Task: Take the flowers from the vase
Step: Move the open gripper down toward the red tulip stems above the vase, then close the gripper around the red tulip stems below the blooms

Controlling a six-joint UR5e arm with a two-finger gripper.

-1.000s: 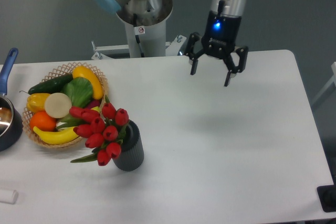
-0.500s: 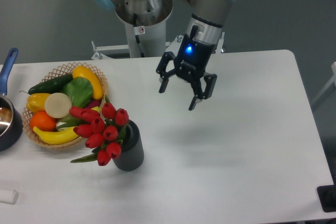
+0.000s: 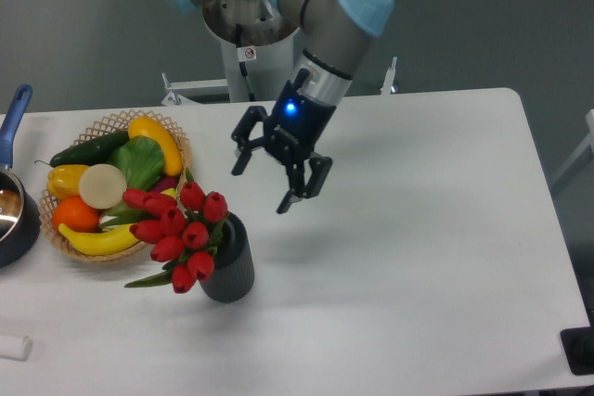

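On the white rectangular desk (image 3: 418, 257), the small dark grey ribbed vase (image 3: 232, 266) is taken as landmark. The woven wicker basket of toy fruit and vegetables (image 3: 116, 183) is set just left of it. The black two-finger hand (image 3: 263, 178), spread wide and empty, has been swung in from the far right to just above-right of it. The bunch of red tulip flowers (image 3: 178, 229) is seated in its mouth, leaning left, so the grasp is judged imminent.

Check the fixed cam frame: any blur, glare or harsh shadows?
Fixed camera: lighting even and soft; the table shows only faint shadows, no hard glare. The whole picture is slightly soft, so the tool edges look a little fuzzy. Flowers and vase read clearly. A blue light glows on the tool body.
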